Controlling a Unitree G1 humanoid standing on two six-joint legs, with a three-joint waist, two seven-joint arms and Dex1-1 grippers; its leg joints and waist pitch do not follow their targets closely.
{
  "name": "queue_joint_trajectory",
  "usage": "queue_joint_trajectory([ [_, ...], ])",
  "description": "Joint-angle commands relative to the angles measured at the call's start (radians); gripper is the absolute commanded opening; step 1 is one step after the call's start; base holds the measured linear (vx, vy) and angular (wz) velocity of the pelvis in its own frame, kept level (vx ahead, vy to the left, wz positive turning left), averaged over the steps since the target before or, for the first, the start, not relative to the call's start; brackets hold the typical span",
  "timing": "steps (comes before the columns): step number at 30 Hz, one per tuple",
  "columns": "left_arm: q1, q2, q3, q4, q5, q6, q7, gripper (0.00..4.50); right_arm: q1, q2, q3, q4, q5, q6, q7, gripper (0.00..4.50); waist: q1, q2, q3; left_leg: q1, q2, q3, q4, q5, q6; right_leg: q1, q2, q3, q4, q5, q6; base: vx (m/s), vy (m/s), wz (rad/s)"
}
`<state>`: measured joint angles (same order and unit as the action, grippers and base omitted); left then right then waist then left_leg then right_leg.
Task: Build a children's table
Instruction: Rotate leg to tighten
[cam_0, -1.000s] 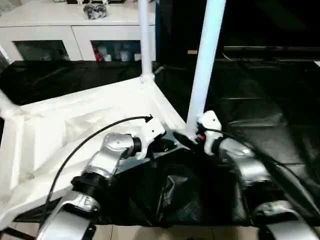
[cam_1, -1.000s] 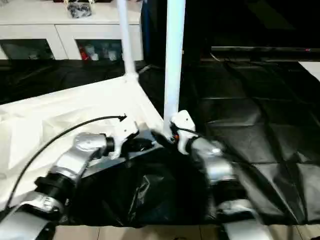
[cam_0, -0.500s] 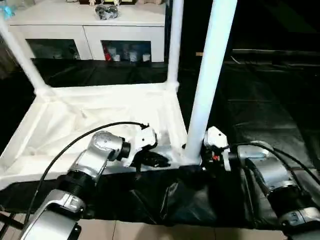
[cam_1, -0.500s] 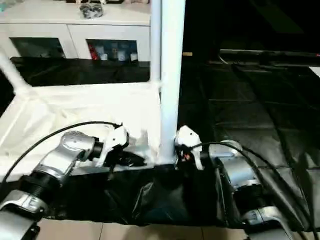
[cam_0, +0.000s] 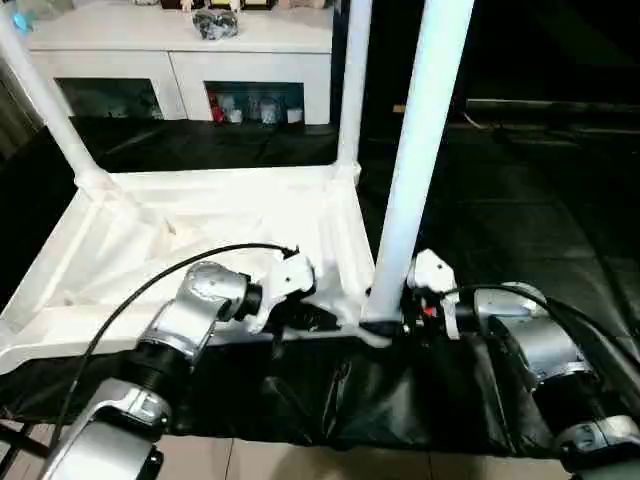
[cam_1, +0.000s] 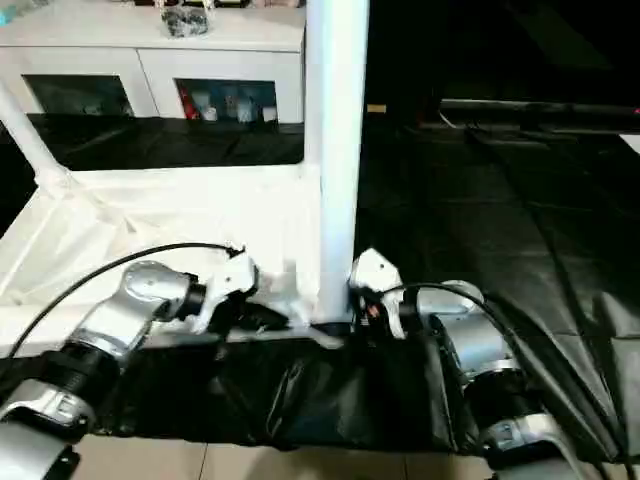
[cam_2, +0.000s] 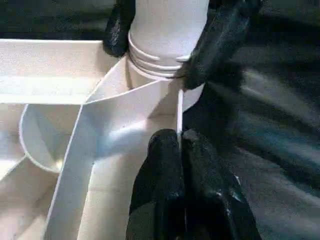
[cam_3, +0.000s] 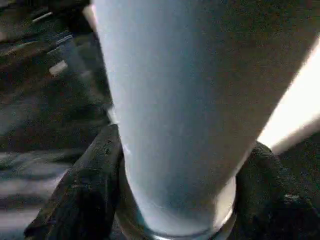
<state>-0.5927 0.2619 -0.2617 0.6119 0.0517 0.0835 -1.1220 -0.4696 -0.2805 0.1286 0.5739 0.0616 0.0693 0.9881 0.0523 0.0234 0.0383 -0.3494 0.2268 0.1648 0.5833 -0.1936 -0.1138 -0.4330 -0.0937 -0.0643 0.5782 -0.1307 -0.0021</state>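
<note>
A: Leg (cam_0: 415, 160) stands in the tabletop's (cam_0: 200, 215) near corner socket, right gripper (cam_2: 165, 35) clamped round its base.

B: Left gripper (cam_2: 181, 150) pinches the rim. Turn the leg to screw it in, keep it vertical.

- Near leg (cam_0: 415, 160): top cut off by the frame edge in both eye views; its foot, where it meets the tabletop (cam_0: 200, 225) corner, sits just left of the right gripper (cam_0: 385, 325), so the joint is visible there.
- Far legs (cam_0: 352, 80) and (cam_0: 45, 100): tops also cut off.
- Tabletop's near left corner outside the frame; left edge runs out of frame.
- Left gripper (cam_2: 180, 150): finger bases cut off by the wrist picture's edge.
- Right wrist view: leg blurred, its surface detail unreadable; fingers (cam_3: 85, 195) only partly in frame.
- Cabinet (cam_0: 180, 60): items behind the glass too small to identify; dark object on top (cam_0: 215, 22) unclear.
</note>
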Motion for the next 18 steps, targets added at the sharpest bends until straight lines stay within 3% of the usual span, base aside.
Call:
queue_joint_trajectory([
  [1, -0.039, -0.067, -0.002, -0.005, -0.007, 0.009, 0.092, 0.0, -0.004, 0.071, 0.06, 0.031, -0.023, 0.003, -0.061, 2.7, -0.007, -0.013, -0.052, -0.007, -0.021, 0.016, -0.072, -0.289, 0.037, 0.061, -0.021, 0.01, -0.088, -0.542, -0.113, 0.0, 0.0, 0.0],
  [7, -0.073, -0.156, 0.014, 0.046, 0.017, 0.052, 0.267, 0.0, -0.068, 0.218, -0.042, 0.162, -0.023, 0.035, -0.448, 2.69, -0.035, -0.009, -0.053, -0.009, -0.028, 0.008, -0.069, -0.33, 0.028, 0.054, -0.02, -0.001, -0.103, -0.615, -0.068, 0.0, 0.0, 0.0],
  [9, -0.082, -0.178, 0.02, 0.06, 0.02, 0.055, 0.311, 0.0, -0.076, 0.251, -0.053, 0.172, -0.021, 0.032, -0.493, 2.69, -0.038, -0.006, -0.054, -0.007, -0.028, 0.01, -0.069, -0.338, 0.04, 0.051, -0.019, 0.0, -0.103, -0.584, -0.084, 0.0, 0.0, 0.0],
  [12, -0.088, -0.209, 0.033, 0.068, 0.023, 0.059, 0.351, 0.0, -0.084, 0.301, -0.053, 0.182, -0.023, -0.01, -0.501, 2.69, -0.04, -0.008, -0.058, -0.011, -0.025, 0.011, -0.071, -0.323, 0.05, 0.055, -0.02, 0.004, -0.096, -0.515, -0.11, 0.0, 0.0, 0.0],
  [13, -0.088, -0.211, 0.035, 0.067, 0.022, 0.061, 0.352, 0.0, -0.084, 0.306, -0.053, 0.183, -0.019, -0.016, -0.495, 3.03, -0.041, -0.008, -0.059, -0.013, -0.022, 0.012, -0.072, -0.313, 0.056, 0.057, -0.019, 0.007, -0.09, -0.471, -0.129, 0.0, 0.0, 0.0],
  [14, -0.087, -0.214, 0.035, 0.063, 0.02, 0.06, 0.348, 0.0, -0.085, 0.314, -0.05, 0.182, -0.016, -0.026, -0.485, 3.03, -0.04, -0.004, -0.059, -0.013, -0.022, 0.012, -0.072, -0.31, 0.057, 0.058, -0.019, 0.008, -0.087, -0.449, -0.139, 0.0, 0.0, 0.0],
  [16, -0.081, -0.208, 0.034, 0.054, 0.015, 0.058, 0.329, 0.0, -0.078, 0.313, -0.045, 0.167, -0.008, -0.018, -0.447, 3.41, -0.04, -0.007, -0.059, -0.014, -0.021, 0.014, -0.072, -0.306, 0.063, 0.061, -0.018, 0.011, -0.079, -0.398, -0.168, 0.0, 0.0, 0.0],
  [18, -0.069, -0.192, 0.026, 0.039, 0.005, 0.043, 0.288, 0.0, -0.072, 0.295, -0.032, 0.155, -0.015, -0.025, -0.429, 3.44, -0.04, -0.007, -0.059, -0.014, -0.021, 0.015, -0.071, -0.305, 0.068, 0.062, -0.019, 0.013, -0.078, -0.387, -0.178, 0.0, 0.0, 0.0],
])
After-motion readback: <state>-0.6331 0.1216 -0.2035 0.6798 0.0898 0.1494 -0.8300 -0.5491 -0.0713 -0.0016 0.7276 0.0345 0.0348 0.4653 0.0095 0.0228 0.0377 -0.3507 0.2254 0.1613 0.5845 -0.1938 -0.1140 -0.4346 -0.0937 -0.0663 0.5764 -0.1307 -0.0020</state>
